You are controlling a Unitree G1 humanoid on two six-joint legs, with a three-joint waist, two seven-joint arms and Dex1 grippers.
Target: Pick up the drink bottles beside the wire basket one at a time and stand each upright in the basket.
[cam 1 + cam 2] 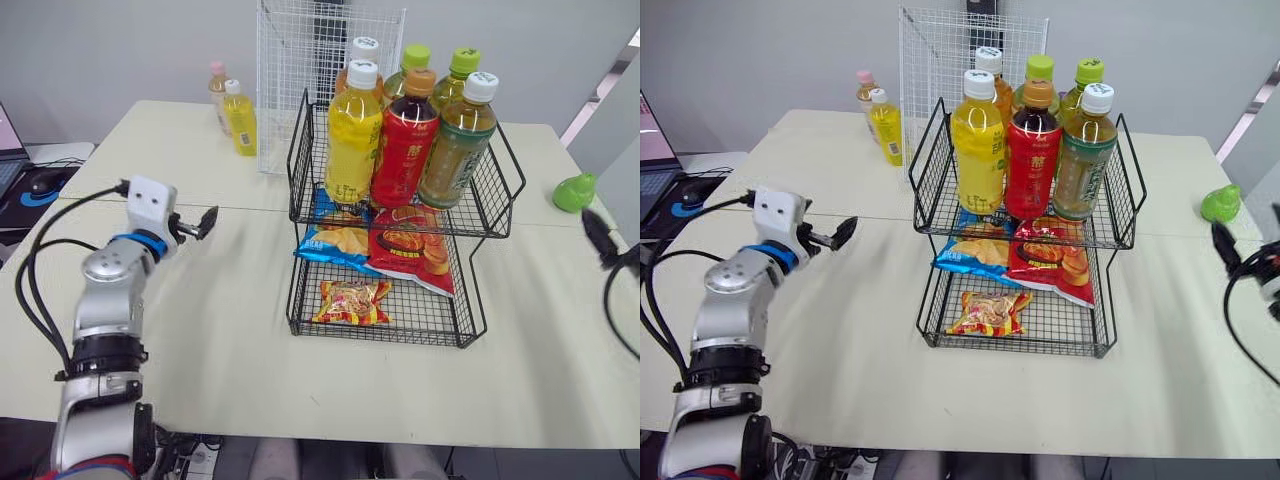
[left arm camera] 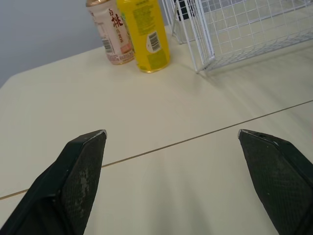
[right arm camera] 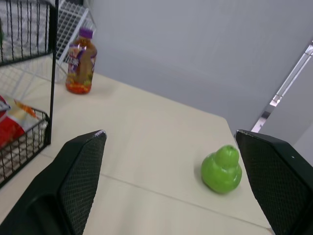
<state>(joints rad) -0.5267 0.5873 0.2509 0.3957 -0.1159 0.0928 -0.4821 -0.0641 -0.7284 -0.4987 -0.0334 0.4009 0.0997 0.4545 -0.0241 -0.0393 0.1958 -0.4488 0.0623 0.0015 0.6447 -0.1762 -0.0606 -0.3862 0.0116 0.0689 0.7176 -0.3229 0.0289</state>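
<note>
Head camera first: the black wire basket [image 1: 497,185] was set mid-desk [image 1: 230,330], with six bottles stood in its top tier and snack bags below. Left of the basket and a bit behind it, a small yellow bottle [image 1: 240,118] and a pink-capped bottle [image 1: 218,88] were found upright, touching each other, just beside a white grid rack [image 1: 330,60]. The left jaws were held low over the desk, well left of the basket. The right jaws were on the move far off to the basket's right.

Left wrist camera: the left jaws were spread wide with nothing between them. Both small bottles were lined up ahead, well apart from them.

Right wrist camera: the right jaws were spread wide and empty too. A purple-capped bottle [image 3: 80,61] was seen beyond the basket, and a green pear-shaped toy [image 3: 222,169] off to the basket's right.

Handling guess: the bottles looked full, so some weight was to be expected. Smooth, slightly squashy plastic, probably slippery. A hold round the labelled middle would likely have been best, cap kept up.
</note>
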